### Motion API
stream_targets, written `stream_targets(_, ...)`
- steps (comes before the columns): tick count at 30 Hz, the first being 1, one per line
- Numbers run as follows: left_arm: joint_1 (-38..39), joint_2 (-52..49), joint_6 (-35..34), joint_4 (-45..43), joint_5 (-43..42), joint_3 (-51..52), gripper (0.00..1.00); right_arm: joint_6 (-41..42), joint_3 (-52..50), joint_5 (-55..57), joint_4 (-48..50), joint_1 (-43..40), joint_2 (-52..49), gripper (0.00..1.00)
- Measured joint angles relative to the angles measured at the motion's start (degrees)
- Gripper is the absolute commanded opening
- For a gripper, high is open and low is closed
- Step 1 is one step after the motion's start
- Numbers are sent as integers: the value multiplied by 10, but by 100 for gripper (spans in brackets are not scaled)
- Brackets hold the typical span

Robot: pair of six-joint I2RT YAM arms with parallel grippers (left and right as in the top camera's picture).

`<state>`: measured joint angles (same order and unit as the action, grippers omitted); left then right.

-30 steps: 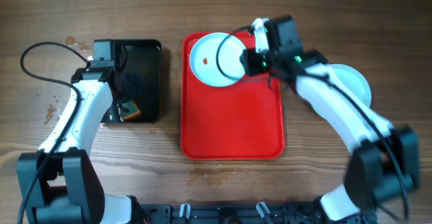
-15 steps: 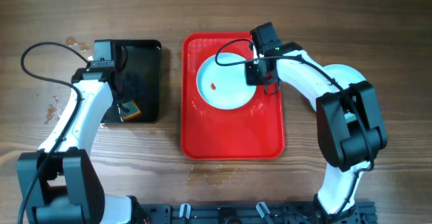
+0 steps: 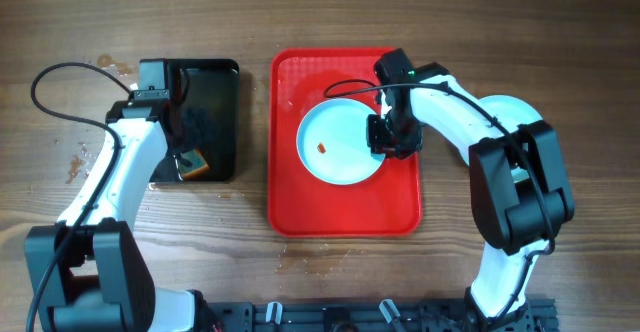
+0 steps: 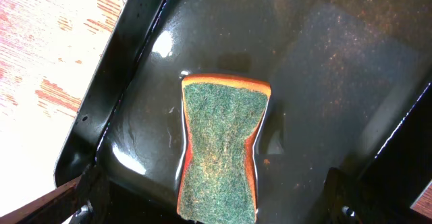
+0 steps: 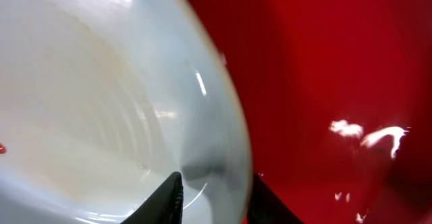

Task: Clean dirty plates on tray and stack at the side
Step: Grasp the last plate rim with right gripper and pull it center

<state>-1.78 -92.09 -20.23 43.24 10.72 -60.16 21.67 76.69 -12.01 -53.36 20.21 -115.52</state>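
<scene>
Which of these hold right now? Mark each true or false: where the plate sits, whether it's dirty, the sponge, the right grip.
1. The plate lies on the red tray. True.
2. The plate is spotless. False: a small red smear sits near its middle.
3. The left gripper is clamped on the sponge. False: its jaws are wide apart, and the sponge lies loose in the black tray.
4. The right gripper has one finger on each side of the plate's rim. True.
</scene>
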Motion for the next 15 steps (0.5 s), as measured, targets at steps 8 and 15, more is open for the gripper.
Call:
stream_targets(8,0,0,0,3,-58,0,100,-169,0,79,118,-1,5,5)
stream_targets(15,0,0,0,45,-167,0,100,26,3,84,25,-1,13,14)
